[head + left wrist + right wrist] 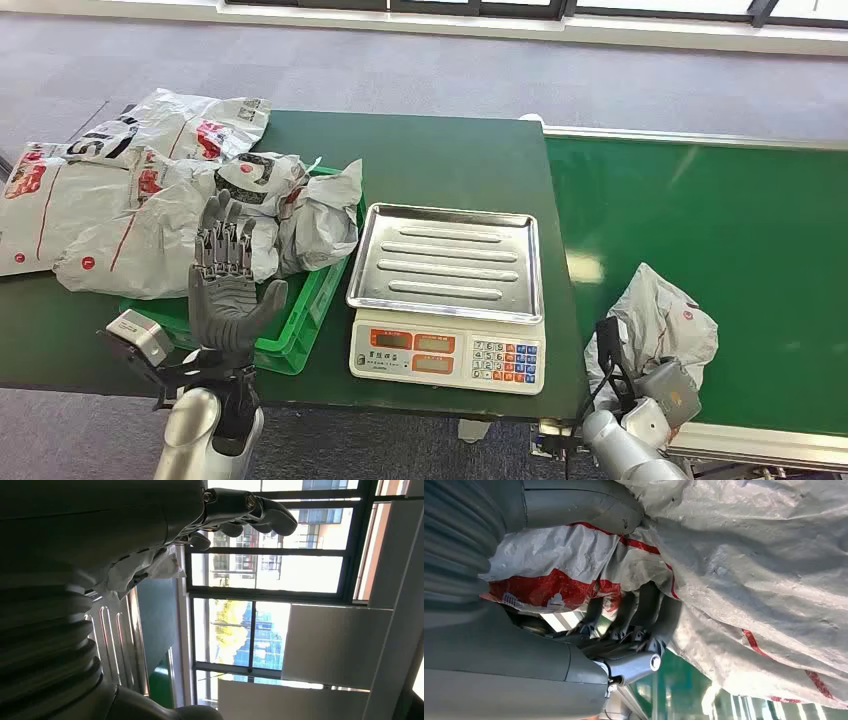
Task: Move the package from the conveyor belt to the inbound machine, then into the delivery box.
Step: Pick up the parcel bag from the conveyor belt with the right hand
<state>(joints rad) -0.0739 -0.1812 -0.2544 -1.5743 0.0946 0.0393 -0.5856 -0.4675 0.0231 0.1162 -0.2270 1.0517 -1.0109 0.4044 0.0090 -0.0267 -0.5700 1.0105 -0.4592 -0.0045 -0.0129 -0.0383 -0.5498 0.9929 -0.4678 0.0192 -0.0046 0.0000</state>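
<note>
Right hand (pixel 624 615) grips crumpled grey, red-printed package (pixel 660 320).

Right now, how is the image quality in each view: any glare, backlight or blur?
Head view: sharp, with window glare on the conveyor belt. Left wrist view: backlit by bright windows, so the left hand is nearly a silhouette. Right wrist view: very close on the package, slightly soft.

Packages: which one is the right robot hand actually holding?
The lone grey package on the green conveyor belt, right of the scale. The right robot hand grips it; the others lie piled by the green crate.
</note>
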